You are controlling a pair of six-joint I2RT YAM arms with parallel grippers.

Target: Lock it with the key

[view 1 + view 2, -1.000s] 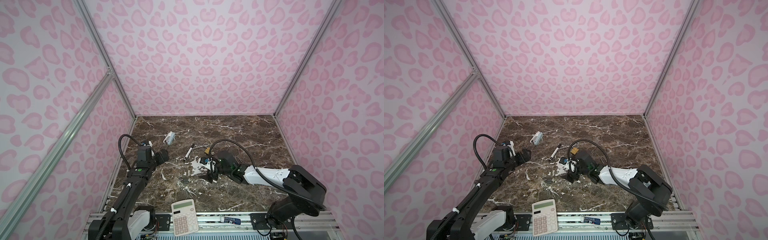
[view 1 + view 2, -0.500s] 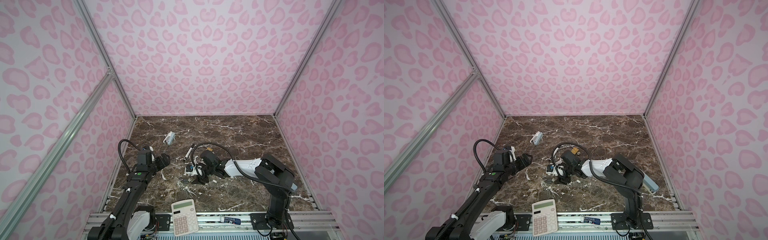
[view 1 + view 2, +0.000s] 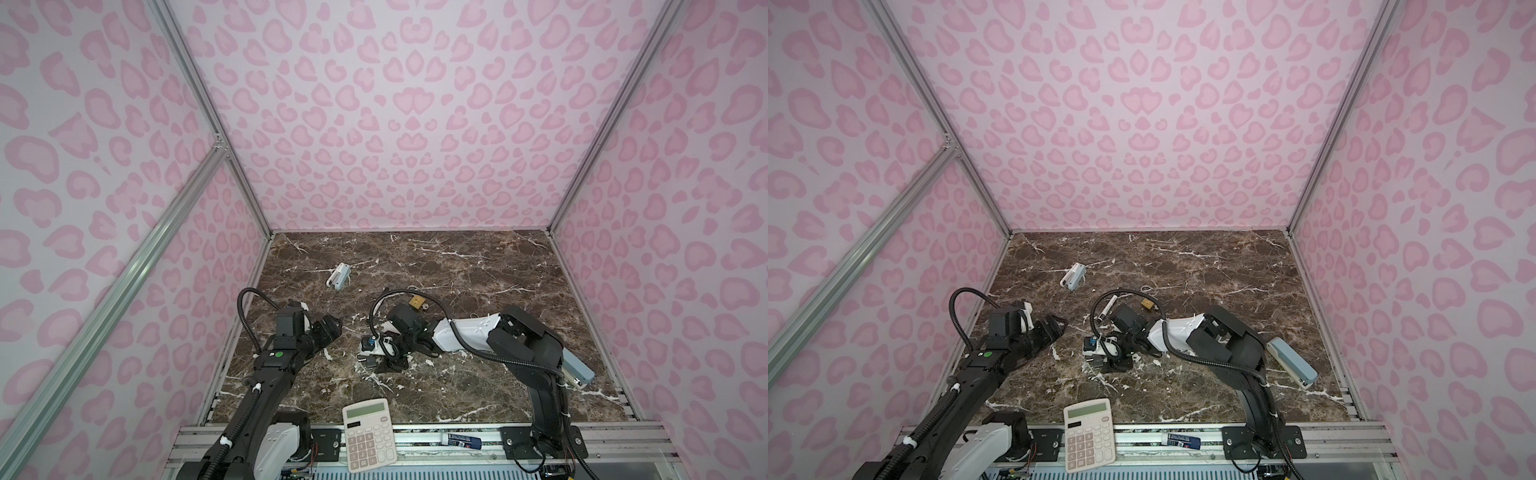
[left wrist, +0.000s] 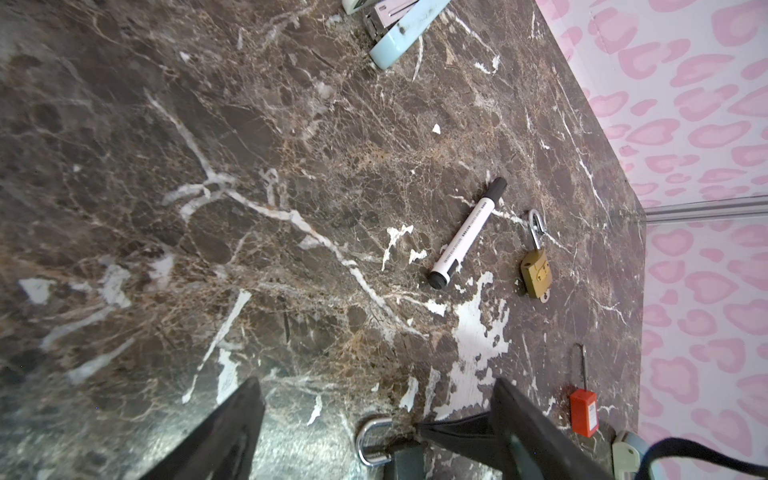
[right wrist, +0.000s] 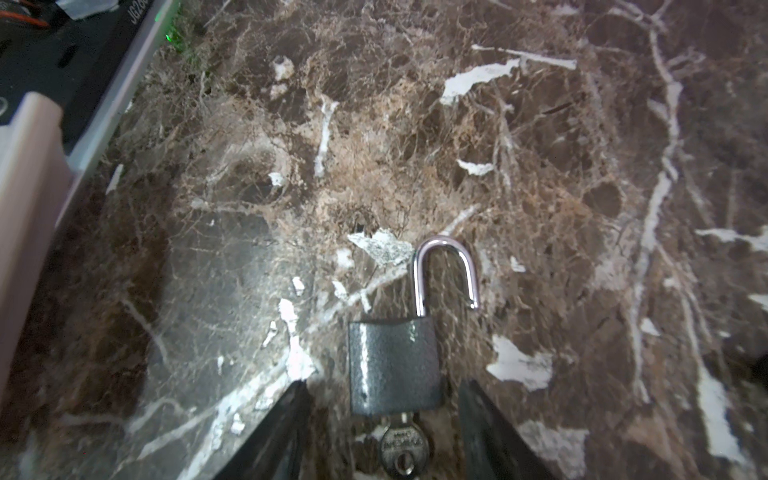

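Observation:
A grey padlock point(image 5: 392, 370) lies flat on the marble table, its silver shackle point(image 5: 444, 270) swung open. The key point(image 5: 403, 451) sits in the bottom of the lock. My right gripper point(image 5: 386, 432) is open, one finger on each side of the padlock's lower end and the key, with a gap on both sides. In both top views the padlock point(image 3: 370, 362) point(image 3: 1098, 360) shows just left of my right gripper point(image 3: 386, 357). My left gripper point(image 4: 376, 399) point(image 3: 328, 328) is open and empty, facing the shackle point(image 4: 372, 440) from a short way off.
A brass padlock point(image 4: 536, 272) and a marker point(image 4: 467, 232) lie behind the right arm. There is a white clip-like object point(image 3: 338, 276) further back and a red padlock off to the right. A light-blue stapler point(image 3: 1291, 361) lies at the right. A calculator point(image 3: 370, 432) overhangs the front edge.
My right arm has reached left to the grey padlock and its jaws have narrowed round the lock's lower end. My left gripper has come slightly closer to the lock.

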